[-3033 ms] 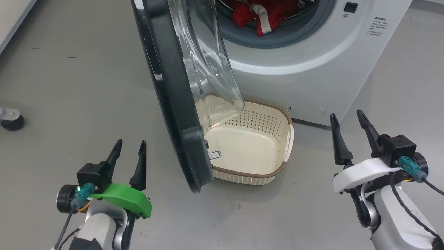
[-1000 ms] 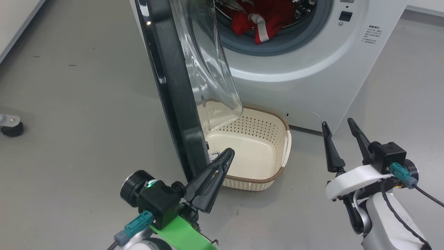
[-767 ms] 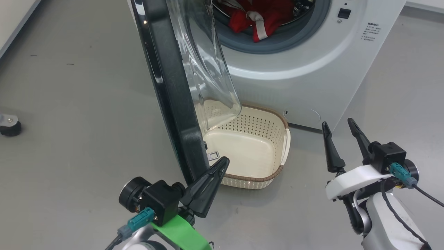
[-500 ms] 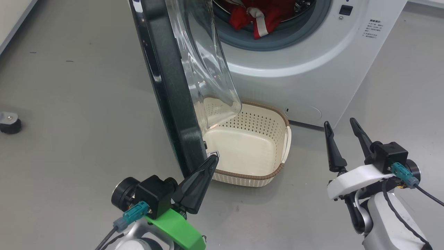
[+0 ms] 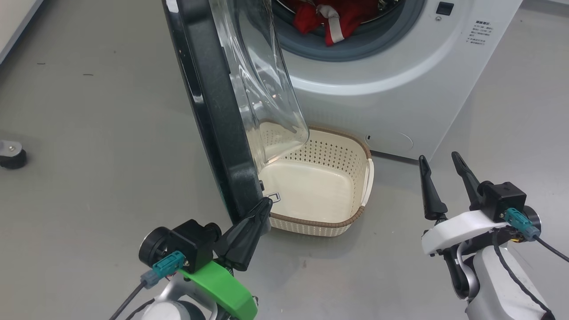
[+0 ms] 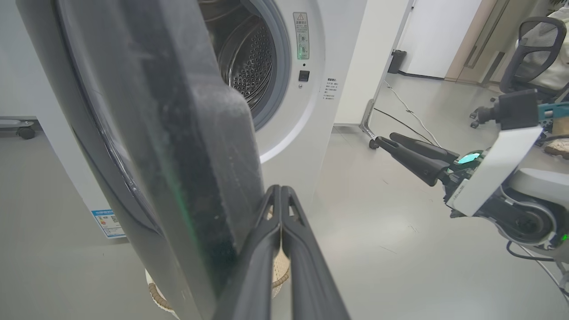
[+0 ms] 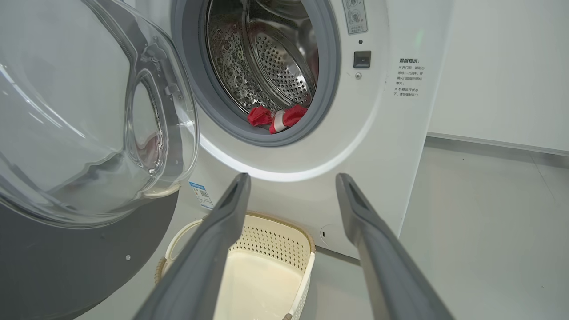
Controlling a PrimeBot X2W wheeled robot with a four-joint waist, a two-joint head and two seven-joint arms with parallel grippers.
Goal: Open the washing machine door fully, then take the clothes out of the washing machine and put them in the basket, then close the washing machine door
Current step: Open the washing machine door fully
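The washing machine (image 5: 391,89) stands ahead, and its door (image 5: 213,111) is swung out with the black rim edge-on to me and the glass bowl facing the drum. Red clothes (image 5: 331,18) lie at the drum's mouth, also in the right wrist view (image 7: 278,119). The cream basket (image 5: 351,220) sits on the floor below the opening, partly behind the door. My left gripper (image 5: 266,204) is shut, its tip against the inner side of the door's lower free edge (image 6: 195,155). My right gripper (image 5: 438,156) stands open to the right of the basket, holding nothing.
A dark caster (image 5: 12,155) sits on the grey floor at far left. In the left wrist view an office chair (image 6: 529,53) and a floor cable (image 6: 409,111) are off to the machine's right. Open floor lies left of the door.
My left gripper has shut and moved up and to the right, tip now at the door's lower edge; that edge has shifted slightly left. The right arm has barely moved.
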